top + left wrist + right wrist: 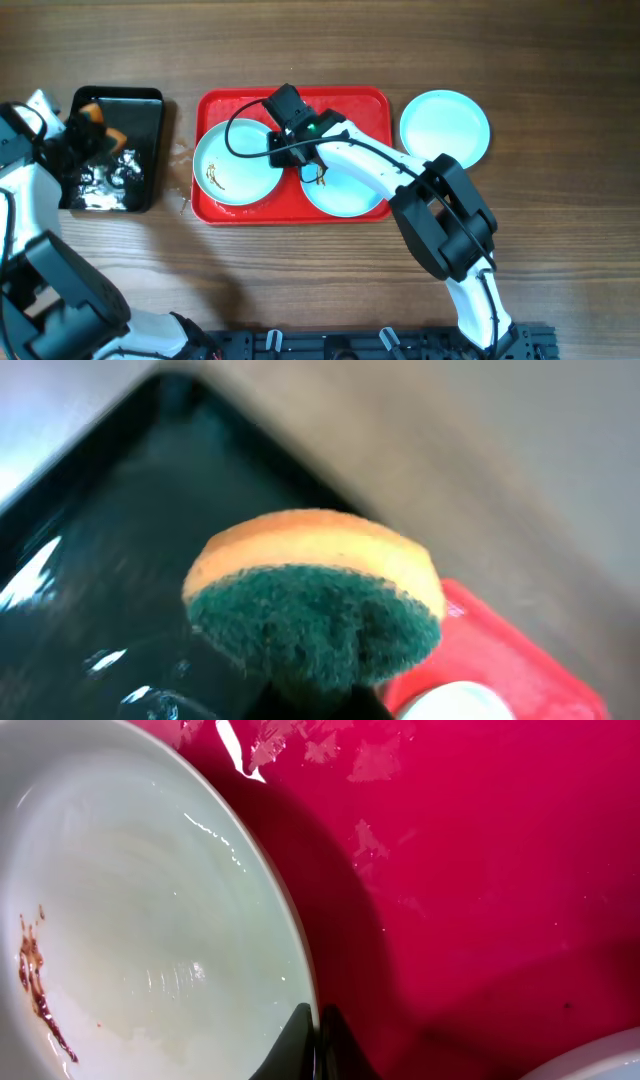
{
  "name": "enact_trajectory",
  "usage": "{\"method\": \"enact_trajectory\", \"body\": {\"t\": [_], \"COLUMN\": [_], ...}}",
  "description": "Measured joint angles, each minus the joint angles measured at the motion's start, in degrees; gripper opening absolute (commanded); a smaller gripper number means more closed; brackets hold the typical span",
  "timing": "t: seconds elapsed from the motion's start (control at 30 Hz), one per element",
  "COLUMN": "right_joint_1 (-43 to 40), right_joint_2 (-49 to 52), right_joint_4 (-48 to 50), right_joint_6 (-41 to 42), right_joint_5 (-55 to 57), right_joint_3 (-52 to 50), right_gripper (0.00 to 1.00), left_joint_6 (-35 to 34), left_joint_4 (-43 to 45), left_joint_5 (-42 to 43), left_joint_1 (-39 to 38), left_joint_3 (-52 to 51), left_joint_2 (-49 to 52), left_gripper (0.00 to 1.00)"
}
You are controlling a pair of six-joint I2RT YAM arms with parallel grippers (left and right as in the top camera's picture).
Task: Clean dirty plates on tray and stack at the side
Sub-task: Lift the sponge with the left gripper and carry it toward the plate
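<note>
The red tray (368, 104) holds two plates. The left plate (235, 165) has a brown smear; it also shows in the right wrist view (140, 920). The right plate (345, 190) carries a small smear near its upper left rim. A third plate (445, 126) lies on the table to the right of the tray. My right gripper (318, 1040) is shut on the right rim of the left plate, one finger inside and one outside. My left gripper (320, 700) is shut on an orange and green sponge (315, 605) above the black tray (90, 560).
The black tray (140, 105) stands left of the red tray and holds water and shiny bits. The red tray floor (480, 870) is wet. Bare wooden table lies in front and to the far right.
</note>
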Motion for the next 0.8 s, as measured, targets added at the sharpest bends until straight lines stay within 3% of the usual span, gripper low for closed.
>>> {"method": "enact_trajectory", "body": {"t": [0.1, 0.17, 0.3, 0.37, 0.47, 0.57, 0.63, 0.7, 0.8], "right_joint_1": [0.0, 0.0, 0.0, 0.0, 0.0, 0.0, 0.0, 0.0, 0.0], "right_joint_2": [0.0, 0.0, 0.0, 0.0, 0.0, 0.0, 0.0, 0.0, 0.0], "right_joint_4": [0.0, 0.0, 0.2, 0.2, 0.2, 0.2, 0.2, 0.5, 0.4], "right_joint_6": [0.0, 0.0, 0.0, 0.0, 0.0, 0.0, 0.0, 0.0, -0.5], "right_joint_5": [0.0, 0.0, 0.0, 0.0, 0.0, 0.0, 0.0, 0.0, 0.0], "right_joint_3": [0.0, 0.0, 0.0, 0.0, 0.0, 0.0, 0.0, 0.0, 0.0], "right_gripper": [0.04, 0.04, 0.04, 0.04, 0.04, 0.04, 0.05, 0.04, 0.04], "left_joint_6": [-0.9, -1.2, -1.4, -1.4, -1.5, -1.5, -0.4, 6.3, 10.9], "left_joint_4": [4.8, 2.7, -1.2, -1.5, 3.8, 10.3, 4.9, -4.0, -4.6], "left_joint_5": [5.2, 4.3, -7.3, -8.9, -0.4, 12.2, 12.1, 5.4, 0.7], "left_joint_1": [0.0, 0.0, 0.0, 0.0, 0.0, 0.0, 0.0, -0.1, -0.1], "left_joint_3": [1.0, 2.1, 0.1, -1.7, -2.8, -3.0, -2.0, -2.6, -4.4], "left_joint_2": [-8.7, -11.5, -4.9, 0.2, 0.1, -7.9, -12.4, -11.2, -5.3], "left_gripper": [0.04, 0.04, 0.04, 0.04, 0.04, 0.04, 0.04, 0.04, 0.04]}}
